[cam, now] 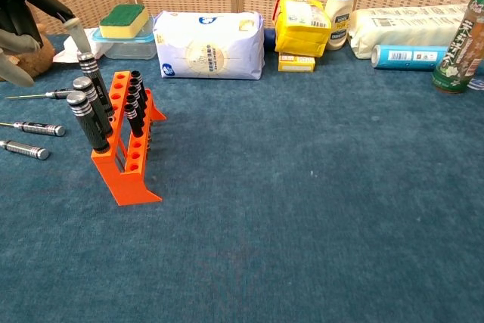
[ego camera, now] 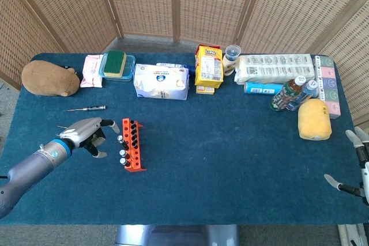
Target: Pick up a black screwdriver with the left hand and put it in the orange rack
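Observation:
The orange rack (ego camera: 132,147) (cam: 125,158) stands left of centre on the blue cloth, with several black screwdrivers (cam: 92,115) upright in it. Three loose black screwdrivers lie to its left: a thin one (ego camera: 86,108) (cam: 38,95) farthest back, a second (cam: 34,128) and a third (cam: 24,149) nearer the front. My left hand (ego camera: 86,135) (cam: 26,5) hovers just left of the rack with its fingers spread and nothing in it; in the head view it covers most of the two nearer screwdrivers. At the table's right edge, my right hand (ego camera: 358,162) hovers empty with fingers apart.
Along the back stand a brown plush (ego camera: 50,78), a wipes pack (ego camera: 92,70), a sponge on a box (ego camera: 117,64), a white bag (ego camera: 162,81), a yellow carton (ego camera: 209,66), bottles (ego camera: 291,94) and a yellow sponge (ego camera: 314,119).

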`<act>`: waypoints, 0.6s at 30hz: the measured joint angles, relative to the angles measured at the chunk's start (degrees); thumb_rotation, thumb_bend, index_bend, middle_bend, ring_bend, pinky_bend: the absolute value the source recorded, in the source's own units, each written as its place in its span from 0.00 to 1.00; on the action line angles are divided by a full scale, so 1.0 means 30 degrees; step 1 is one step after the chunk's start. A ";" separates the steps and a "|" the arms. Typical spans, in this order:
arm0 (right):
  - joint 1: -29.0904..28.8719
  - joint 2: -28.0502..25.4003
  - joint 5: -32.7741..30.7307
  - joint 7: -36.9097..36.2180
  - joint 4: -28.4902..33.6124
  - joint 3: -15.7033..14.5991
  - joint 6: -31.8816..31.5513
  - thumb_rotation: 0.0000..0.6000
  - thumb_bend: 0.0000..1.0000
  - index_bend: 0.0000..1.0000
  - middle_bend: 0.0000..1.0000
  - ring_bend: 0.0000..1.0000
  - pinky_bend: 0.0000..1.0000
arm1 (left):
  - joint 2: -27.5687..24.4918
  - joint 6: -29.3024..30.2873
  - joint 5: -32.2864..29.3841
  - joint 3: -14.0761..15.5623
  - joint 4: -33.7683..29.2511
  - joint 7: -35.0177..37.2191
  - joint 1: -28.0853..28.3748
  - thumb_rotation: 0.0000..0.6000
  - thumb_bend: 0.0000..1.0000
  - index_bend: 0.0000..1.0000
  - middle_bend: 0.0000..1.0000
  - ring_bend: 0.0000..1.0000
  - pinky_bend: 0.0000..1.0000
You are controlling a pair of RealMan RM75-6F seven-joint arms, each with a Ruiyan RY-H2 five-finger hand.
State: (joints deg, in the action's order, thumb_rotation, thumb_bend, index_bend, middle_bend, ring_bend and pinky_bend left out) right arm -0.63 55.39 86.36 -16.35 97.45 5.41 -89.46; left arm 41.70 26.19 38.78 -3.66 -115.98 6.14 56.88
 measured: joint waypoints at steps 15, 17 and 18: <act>0.0018 -0.0059 -0.0062 -0.0184 -0.0046 0.0033 -0.0010 1.00 0.00 0.04 0.00 0.00 0.00 | -0.0180 -0.0583 -0.1220 0.0748 -0.0366 -0.0376 0.1351 1.00 0.21 0.30 0.90 0.78 0.86; 0.0030 -0.0074 -0.0060 -0.0218 -0.0043 0.0036 -0.0032 1.00 0.00 0.04 0.00 0.00 0.00 | -0.0187 -0.0588 -0.1261 0.0796 -0.0406 -0.0391 0.1428 1.00 0.21 0.30 0.90 0.79 0.86; 0.0033 -0.0074 -0.0057 -0.0223 -0.0044 0.0036 -0.0039 1.00 0.00 0.04 0.00 0.00 0.00 | -0.0194 -0.0595 -0.1290 0.0823 -0.0434 -0.0394 0.1476 1.00 0.21 0.30 0.90 0.79 0.86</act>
State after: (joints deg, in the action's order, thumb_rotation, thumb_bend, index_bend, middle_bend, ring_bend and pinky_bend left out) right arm -0.53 55.17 86.19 -17.02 97.32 5.52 -89.58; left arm 41.12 24.40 34.91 -1.19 -117.28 4.96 61.30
